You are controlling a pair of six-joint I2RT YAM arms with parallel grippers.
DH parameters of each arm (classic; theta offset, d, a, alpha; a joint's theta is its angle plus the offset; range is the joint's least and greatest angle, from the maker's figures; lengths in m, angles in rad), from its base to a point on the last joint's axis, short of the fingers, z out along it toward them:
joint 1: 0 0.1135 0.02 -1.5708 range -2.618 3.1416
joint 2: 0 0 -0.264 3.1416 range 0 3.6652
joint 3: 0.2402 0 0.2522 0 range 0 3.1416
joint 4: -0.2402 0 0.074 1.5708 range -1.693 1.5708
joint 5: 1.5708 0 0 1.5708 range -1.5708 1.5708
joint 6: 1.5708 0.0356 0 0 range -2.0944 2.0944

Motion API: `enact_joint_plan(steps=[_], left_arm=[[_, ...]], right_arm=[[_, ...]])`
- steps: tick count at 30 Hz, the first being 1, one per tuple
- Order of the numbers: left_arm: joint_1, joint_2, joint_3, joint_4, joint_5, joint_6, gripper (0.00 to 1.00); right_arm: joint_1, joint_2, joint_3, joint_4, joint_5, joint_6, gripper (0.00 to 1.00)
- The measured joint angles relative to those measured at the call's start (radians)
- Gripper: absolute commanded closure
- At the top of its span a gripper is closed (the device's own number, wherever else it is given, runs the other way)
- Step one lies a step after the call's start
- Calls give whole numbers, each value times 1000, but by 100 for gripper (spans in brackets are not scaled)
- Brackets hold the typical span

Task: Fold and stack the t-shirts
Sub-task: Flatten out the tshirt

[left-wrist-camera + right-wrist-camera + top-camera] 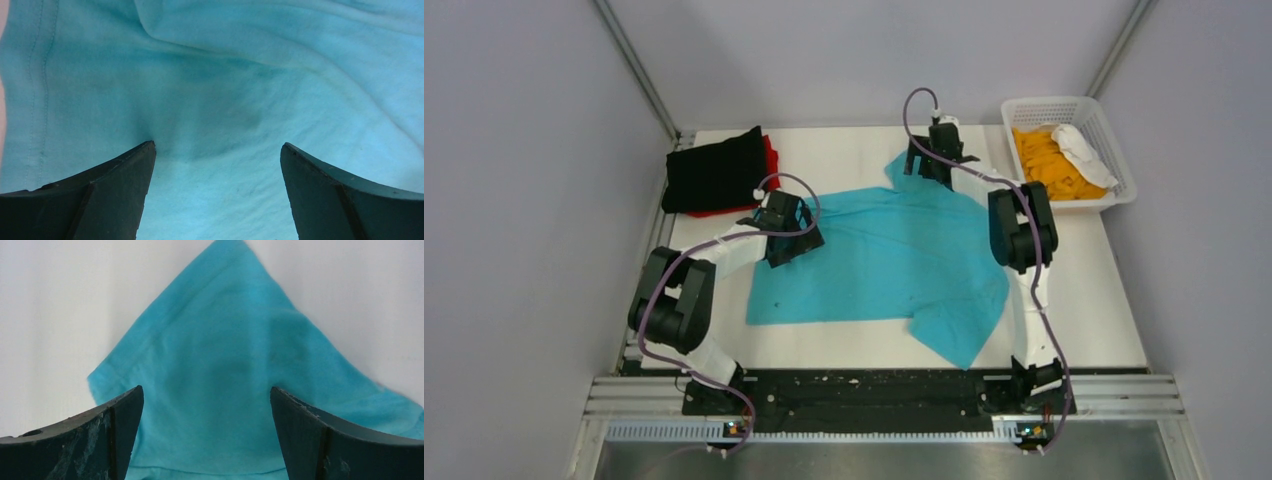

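**A:** Where does the top view sit?

**B:** High above and behind the arm bases point(709, 392). It looks down from far off on the whole surface point(844, 150), with the left arm on its left.

**A:** And the wrist views?

**B:** Each looks out past its own fingers, very close to the cloth. The one on the left tool point(217, 145) is filled by the turquoise t-shirt point(225, 75). The one on the right tool point(205, 389) faces a pointed corner of it, with bare surface on either side.

**A:** What do they share?

**B:** That shirt. The top view shows it whole, each wrist view only a patch.
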Motion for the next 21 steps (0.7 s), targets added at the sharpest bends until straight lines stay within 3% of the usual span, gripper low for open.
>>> enact_joint_plan(steps=[5,15,21], left_arm=[[0,2,0,2,1,-11,1],[-27,-11,-17,6,-1,-13,1],[-55,-60,-62,-5,36,-29,1]], right_arm=[[-15,6,12,-41,94,61,6],[-161,57,114,-93,113,181,8],[-182,68,140,-119,142,201,8]])
